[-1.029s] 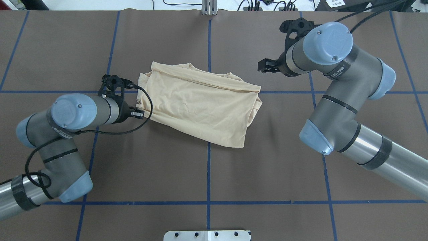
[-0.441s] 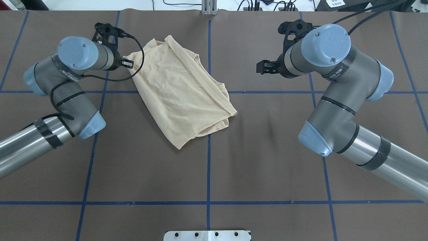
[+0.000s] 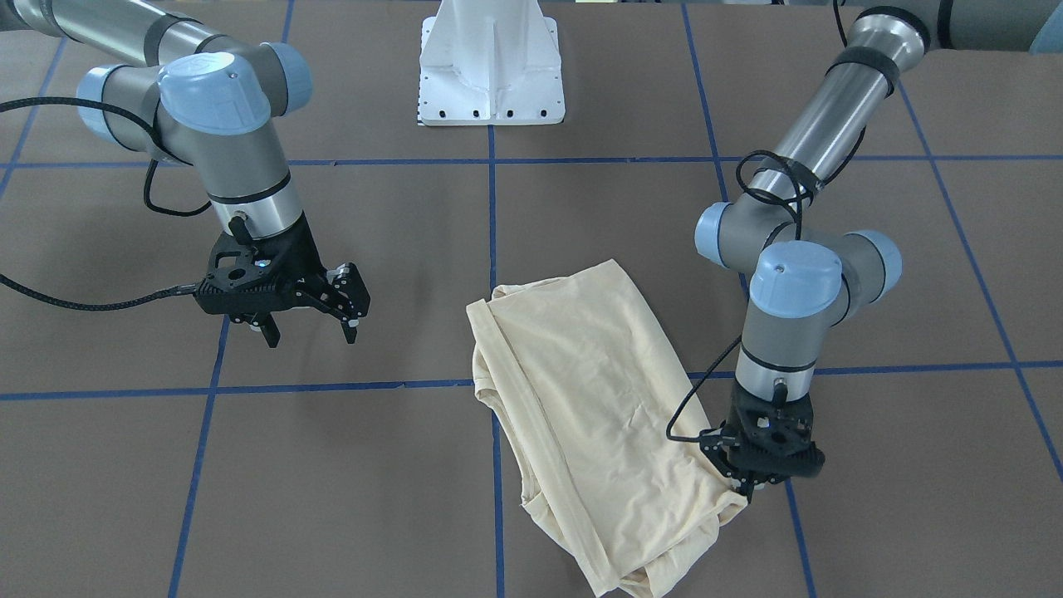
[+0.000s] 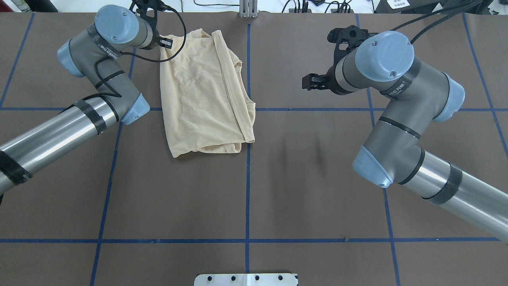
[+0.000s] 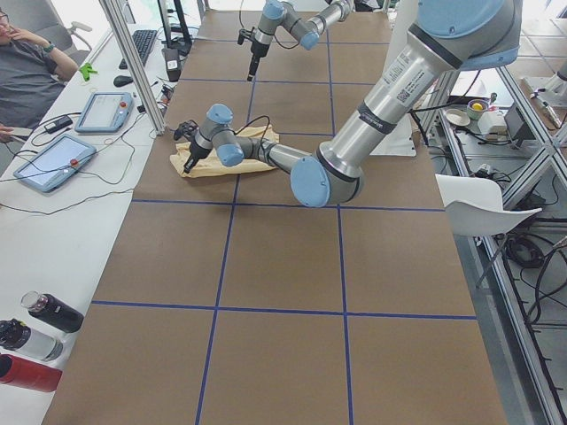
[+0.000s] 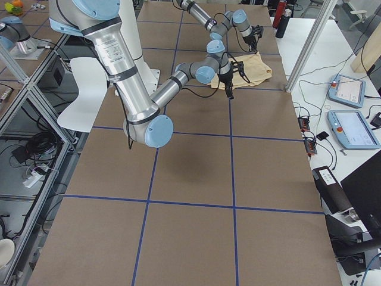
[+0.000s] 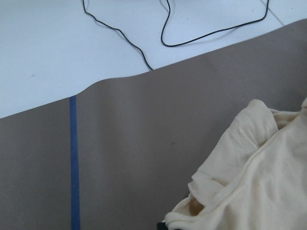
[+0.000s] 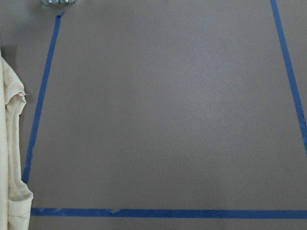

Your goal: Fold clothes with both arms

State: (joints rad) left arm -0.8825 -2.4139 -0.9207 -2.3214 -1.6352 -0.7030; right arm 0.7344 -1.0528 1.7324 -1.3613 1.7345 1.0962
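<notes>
1 cream-yellow T-shirt lies folded into a long panel on the brown table, toward its far edge on the robot's left half, its inner side just touching the centre blue tape line. The left gripper is clamped on the T-shirt's far left corner, with cloth bunched between its fingers. The right gripper hangs above bare table well apart from the T-shirt, jaws spread and holding nothing. Thin, limp knit like this looks light and floppy: I judge it will drape, crease and drag when lifted by 1 point, and its layers may slide apart, so hems and corners, pinched through all layers by 2 grippers, seem the best holds. No print or neck label shows on the upturned side; lettering on the right arm's black band is too small to read surely
</notes>
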